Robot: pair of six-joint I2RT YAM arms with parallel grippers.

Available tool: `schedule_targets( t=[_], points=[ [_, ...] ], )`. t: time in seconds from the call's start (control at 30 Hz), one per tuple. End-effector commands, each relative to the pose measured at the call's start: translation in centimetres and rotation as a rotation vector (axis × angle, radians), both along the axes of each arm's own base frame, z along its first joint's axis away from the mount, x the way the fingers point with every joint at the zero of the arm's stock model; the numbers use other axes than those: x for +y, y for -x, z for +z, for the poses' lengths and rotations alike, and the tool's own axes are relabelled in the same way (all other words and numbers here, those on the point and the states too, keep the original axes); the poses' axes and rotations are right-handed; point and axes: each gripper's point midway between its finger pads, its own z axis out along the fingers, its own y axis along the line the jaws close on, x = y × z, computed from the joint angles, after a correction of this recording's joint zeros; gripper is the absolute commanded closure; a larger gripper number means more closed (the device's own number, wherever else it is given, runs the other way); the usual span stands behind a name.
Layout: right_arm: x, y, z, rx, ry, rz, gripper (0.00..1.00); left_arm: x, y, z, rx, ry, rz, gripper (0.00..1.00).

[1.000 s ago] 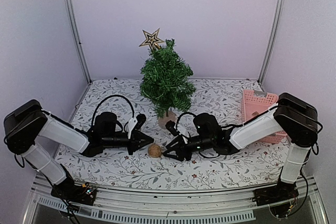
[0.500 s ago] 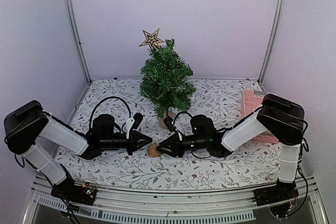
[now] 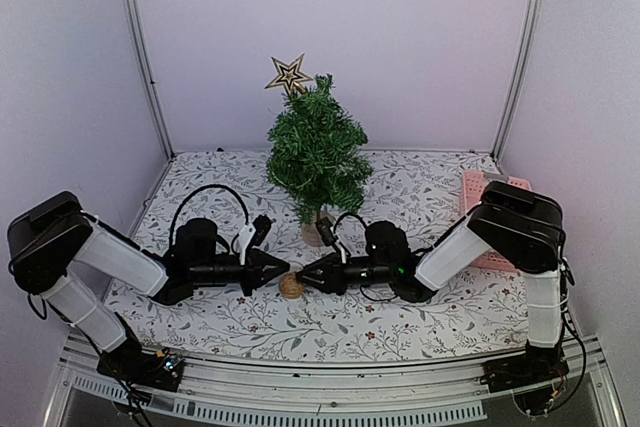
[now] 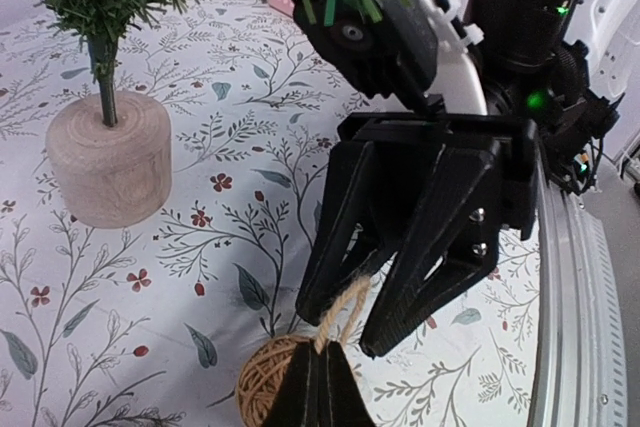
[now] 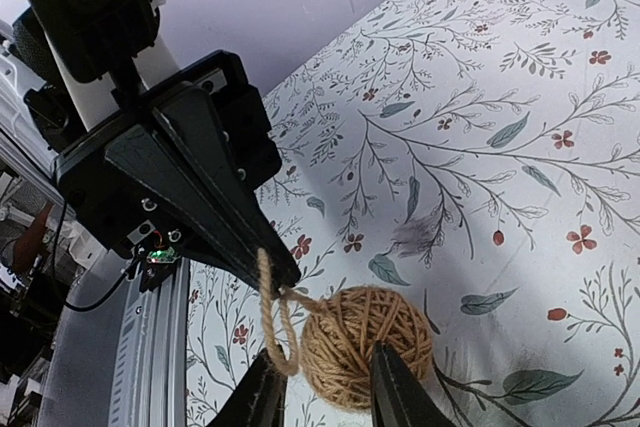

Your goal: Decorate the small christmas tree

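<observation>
The small christmas tree (image 3: 318,152) stands at the back centre on its wooden base (image 4: 110,157), with a star (image 3: 289,74) at its top. In front of it a twine ball ornament (image 3: 292,286) rests on the cloth. My left gripper (image 4: 320,392) is shut on the ball's string loop (image 4: 345,312), just above the twine ball (image 4: 262,382). My right gripper (image 5: 325,397) faces it from the right, tips low. Its jaws stand apart on either side of the loop (image 5: 275,327) and over the ball (image 5: 370,342). My left gripper (image 3: 283,272) and right gripper (image 3: 303,277) nearly meet tip to tip.
A pink basket (image 3: 490,202) sits at the right edge of the floral cloth (image 3: 420,182). Metal frame posts (image 3: 140,47) rise at the back corners. The tree base is just behind the two grippers.
My right arm has slid left until its fingers reach the ball, and its jaws have narrowed. The left gripper has held still, gripping the loop.
</observation>
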Motion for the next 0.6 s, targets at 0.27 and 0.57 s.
schedule_targets(
  t=[0.27,0.57],
  points=[
    [0.9,-0.7,1.4,0.038,-0.11,0.028,0.72,0.2,-0.3,-0.1,-0.007,0.003,0.005,1.0],
    [1.7,-1.0,1.8,0.036,-0.129,0.037,0.88,0.1,-0.4,0.0,-0.009,0.004,0.002,1.0]
  ],
)
